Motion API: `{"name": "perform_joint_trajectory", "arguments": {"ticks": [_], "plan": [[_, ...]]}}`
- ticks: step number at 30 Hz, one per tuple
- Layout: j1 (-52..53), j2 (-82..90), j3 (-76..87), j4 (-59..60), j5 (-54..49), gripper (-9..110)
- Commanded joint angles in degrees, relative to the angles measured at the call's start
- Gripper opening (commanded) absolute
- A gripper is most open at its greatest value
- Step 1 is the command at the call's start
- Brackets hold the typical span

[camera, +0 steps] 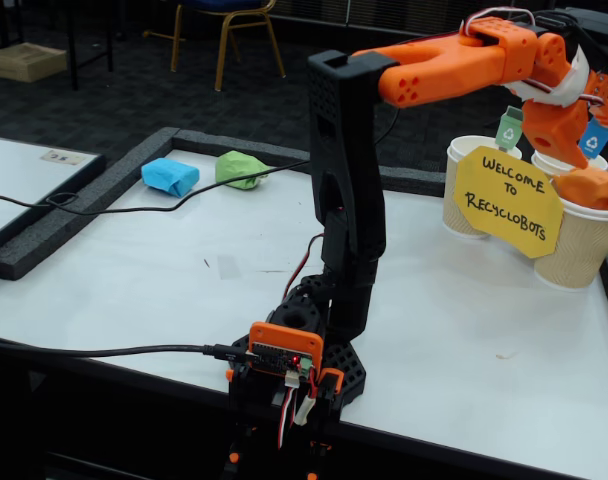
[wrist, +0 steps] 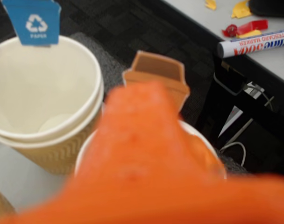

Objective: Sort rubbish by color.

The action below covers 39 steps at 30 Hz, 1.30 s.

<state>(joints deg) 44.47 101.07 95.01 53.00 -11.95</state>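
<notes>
The yellow sign (camera: 507, 200) leaning against the paper cups reads "WELCOME TO RECYCLOBOTS" in black hand lettering. Beside the gripper (camera: 590, 186), in the wrist view, a blue tag (wrist: 32, 21) on the rim of the empty cup (wrist: 44, 100) carries a white recycling symbol and the word "PAPER". Just past the gripper stands a brown bin-shaped tag (wrist: 156, 72) with no writing visible on it. Further off on the grey surface lies a marker (wrist: 254, 43) printed "WHITEBOARD MARKER", near red and yellow scraps (wrist: 244, 28).

In the fixed view the gripper sits right at the mouth of the cup (camera: 582, 245) on the right, with the orange wad (camera: 588, 188) at its tip; a blurred orange mass fills the wrist view, so I cannot tell whether the gripper grasps the wad or has released it. A green tag (camera: 509, 130) and the same blue tag (camera: 593, 140) rise just behind the gripper.

The blue wad (camera: 170, 176) and the green wad (camera: 241, 168) lie well apart from the gripper, side by side at the far edge of the desk (camera: 464, 340), with a black cable (camera: 104, 208) running in front of them.
</notes>
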Motion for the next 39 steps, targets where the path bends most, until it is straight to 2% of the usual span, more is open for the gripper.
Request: {"name": "perform_joint_trajectory", "arguments": {"ticks": [1,9,14,18,28,39], "plan": [[1.41,4.04,-6.59,-0.18,-1.14,17],[0.62,12.3,-6.33,4.39,-0.53,15],[-1.41,21.53,-2.11,6.5,-0.44,3],[-4.22,29.0,1.67,10.02,-0.44,0],[-20.3,39.2,11.43,18.19,-1.23,0],[-40.43,47.9,20.3,20.65,-1.23,0]]}}
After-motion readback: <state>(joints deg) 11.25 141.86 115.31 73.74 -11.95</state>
